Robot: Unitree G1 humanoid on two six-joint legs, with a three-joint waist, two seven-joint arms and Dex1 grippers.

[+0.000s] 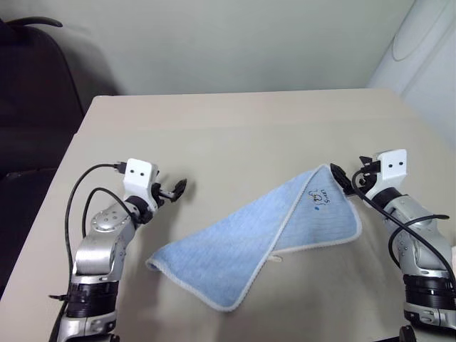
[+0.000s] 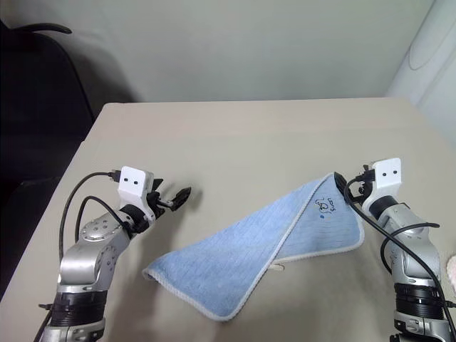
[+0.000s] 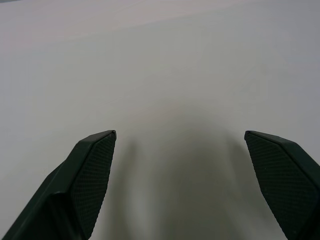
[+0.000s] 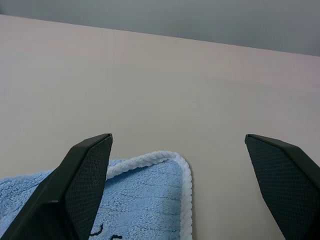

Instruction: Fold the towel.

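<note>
The towel (image 1: pixel 260 239), light blue with white stitched edging, lies on the beige table (image 1: pixel 235 128), folded over itself into a slanted band. A dark printed mark (image 1: pixel 318 197) sits near its far right corner, and a small white tag (image 1: pixel 274 257) pokes out at the near edge. My left gripper (image 1: pixel 174 190) hovers open over bare table, to the left of the towel's near corner. My right gripper (image 1: pixel 340 178) stands open just above the towel's far right corner (image 4: pixel 170 165), with nothing between its fingers (image 4: pixel 85 175).
A dark chair (image 1: pixel 32 92) stands off the table's left edge. A pale wall runs behind the table, with a flat white panel at the back right. Bare tabletop stretches beyond the towel toward the far edge.
</note>
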